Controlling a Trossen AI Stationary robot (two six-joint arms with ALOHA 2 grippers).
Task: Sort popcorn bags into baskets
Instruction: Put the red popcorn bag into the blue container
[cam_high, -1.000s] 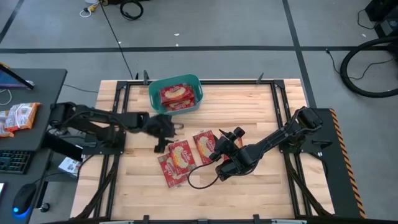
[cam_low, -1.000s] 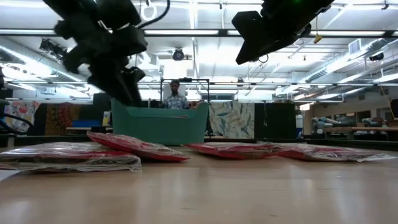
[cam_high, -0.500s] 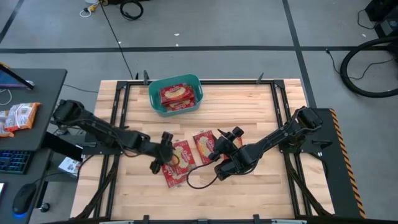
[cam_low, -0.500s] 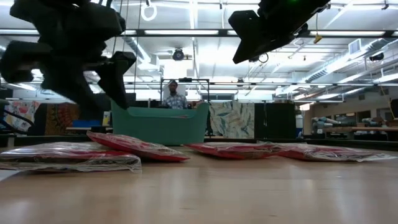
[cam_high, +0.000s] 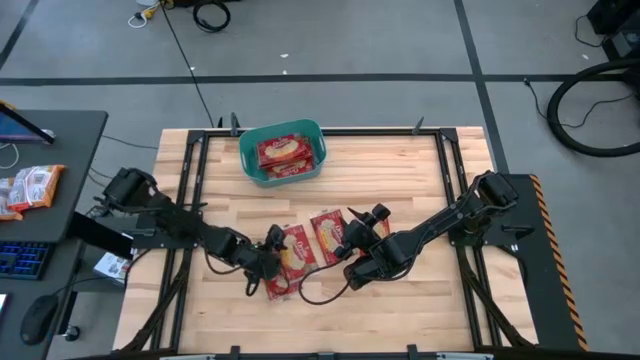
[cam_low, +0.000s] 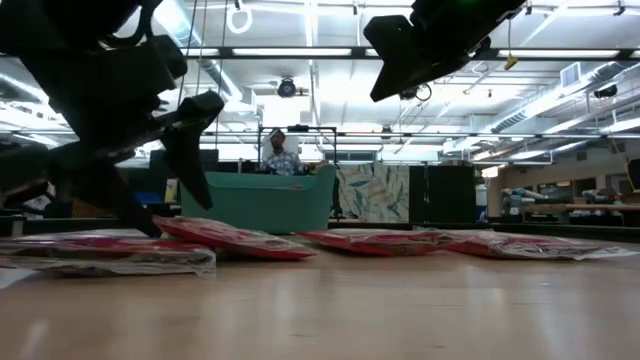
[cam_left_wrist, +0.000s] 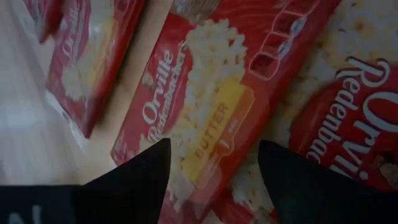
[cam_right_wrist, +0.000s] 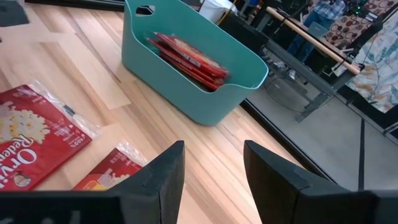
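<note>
The left gripper (cam_high: 270, 262) is down low over the red popcorn bags (cam_high: 293, 251) lying on the wooden table (cam_high: 420, 180). Its two fingers (cam_left_wrist: 140, 177) are spread wide, and a butter popcorn bag (cam_left_wrist: 205, 118) lies right between the jaws, not pinched. More bags lie just beside that one on both sides.

The right gripper (cam_high: 352, 236) hangs up off the table, above the bags near it. Its fingers (cam_right_wrist: 163, 171) stand apart with nothing between them. The teal basket (cam_right_wrist: 186, 84) sits well ahead of those jaws, with a few red bags (cam_right_wrist: 186, 56) inside it.
</note>
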